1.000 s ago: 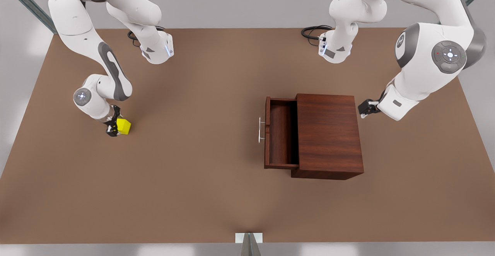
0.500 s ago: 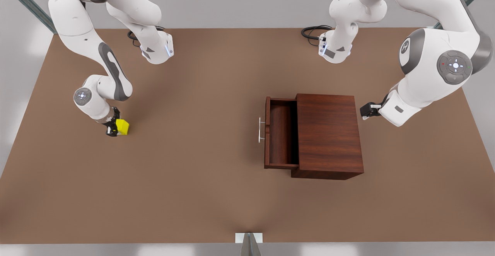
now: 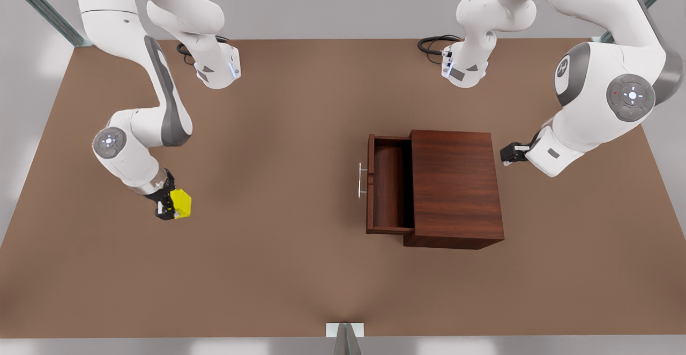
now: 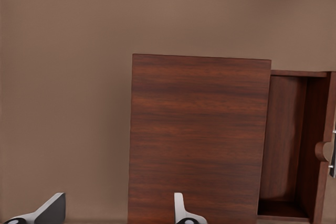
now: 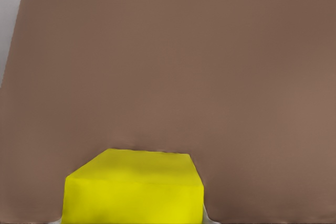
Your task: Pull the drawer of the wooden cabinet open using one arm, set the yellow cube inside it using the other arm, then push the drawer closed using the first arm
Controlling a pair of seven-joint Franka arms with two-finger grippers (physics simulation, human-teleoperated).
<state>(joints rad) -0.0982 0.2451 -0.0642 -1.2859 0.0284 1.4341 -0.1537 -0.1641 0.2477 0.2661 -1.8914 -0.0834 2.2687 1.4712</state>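
Observation:
The yellow cube (image 3: 183, 203) is clamped in my right gripper (image 3: 172, 205), far to the front view's left of the cabinet; in the right wrist view the yellow cube (image 5: 134, 190) sits close under the camera with bare table beyond. The wooden cabinet (image 3: 455, 183) stands right of centre. Its drawer (image 3: 388, 183) is pulled out toward the front view's left, its inside empty, with the silver handle (image 3: 363, 179) on its front. My left gripper (image 3: 509, 154) waits open behind the cabinet's back side; its fingers (image 4: 181, 208) spread wide before the cabinet (image 4: 199, 135) and drawer (image 4: 289, 140).
The brown table (image 3: 268, 269) spreads wide between the cube and the drawer. Both arm bases and black cables (image 3: 434, 44) sit along the far edge. A small grey post (image 3: 344, 336) stands at the middle of the near edge.
My right gripper has carried the yellow cube toward the table's near edge and slightly to the front view's right. The left arm has barely shifted. The drawer stays open.

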